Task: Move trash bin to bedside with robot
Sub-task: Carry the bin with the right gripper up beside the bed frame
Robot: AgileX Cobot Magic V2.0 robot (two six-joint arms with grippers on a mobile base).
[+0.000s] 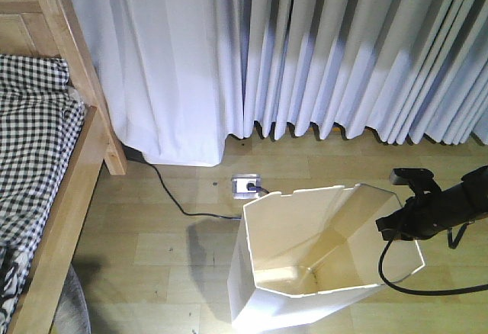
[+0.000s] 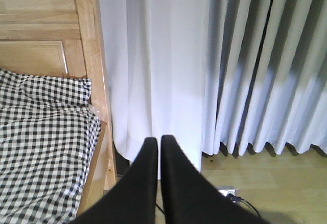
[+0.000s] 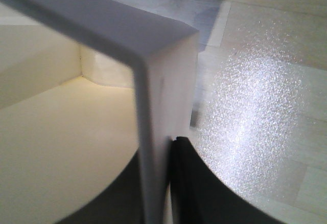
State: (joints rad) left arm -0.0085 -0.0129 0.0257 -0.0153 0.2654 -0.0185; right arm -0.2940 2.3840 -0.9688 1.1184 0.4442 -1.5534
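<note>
Right gripper (image 1: 398, 226) clamped on the right rim of the bin (image 1: 248, 296). Bin is held off the floor, well apart from the bed (image 1: 65, 204) at left. Left gripper (image 2: 159, 150) pinched closed, empty, facing the curtain (image 1: 320, 44). Grasp done; move to the bedside still to do.

The trash bin (image 1: 255, 296) is held tilted above the floor (image 1: 152, 250) in the lower middle of the front view. It is well apart from the bed (image 1: 46, 143), which fills the left side. Behind both, the curtain (image 1: 305, 44) hangs down to the floor. A socket (image 1: 245, 187) lies just behind the bin, and a cable (image 1: 171, 200) runs from it leftward to the curtain's foot near the bed post. The right hand (image 1: 398, 225) is at the bin's right rim, with the wall between its fingers (image 3: 191, 183). The left hand (image 2: 159, 144) points at the curtain, with the bed on its left.
</note>
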